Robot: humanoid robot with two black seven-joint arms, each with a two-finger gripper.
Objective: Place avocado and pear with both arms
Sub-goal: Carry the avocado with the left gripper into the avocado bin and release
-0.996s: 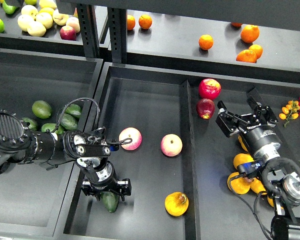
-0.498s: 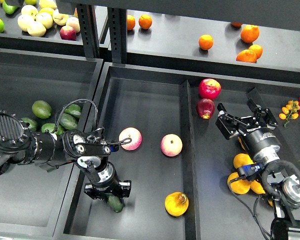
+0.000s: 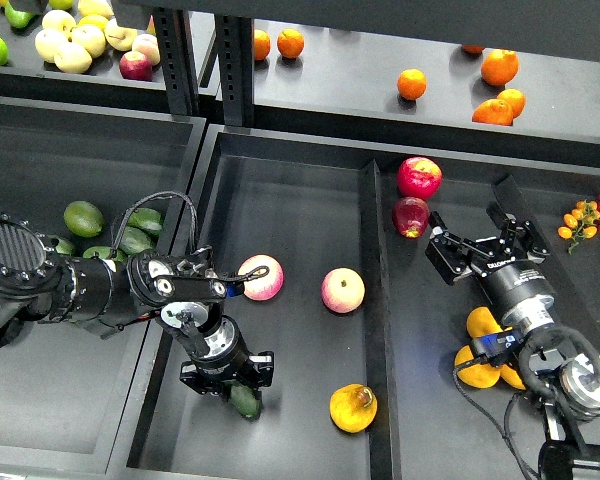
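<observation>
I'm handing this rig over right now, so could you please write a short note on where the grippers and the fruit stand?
Left gripper: shut on the avocado, low over the floor of the middle bin, near its front-left corner.
Right gripper: open, empty, above the right bin, beside the two red apples.
Pear: lying in the middle bin near the front, right of the avocado.
Done: avocado gripped, apparently.
Left: lift the avocado, carry it to the left bin.
</observation>
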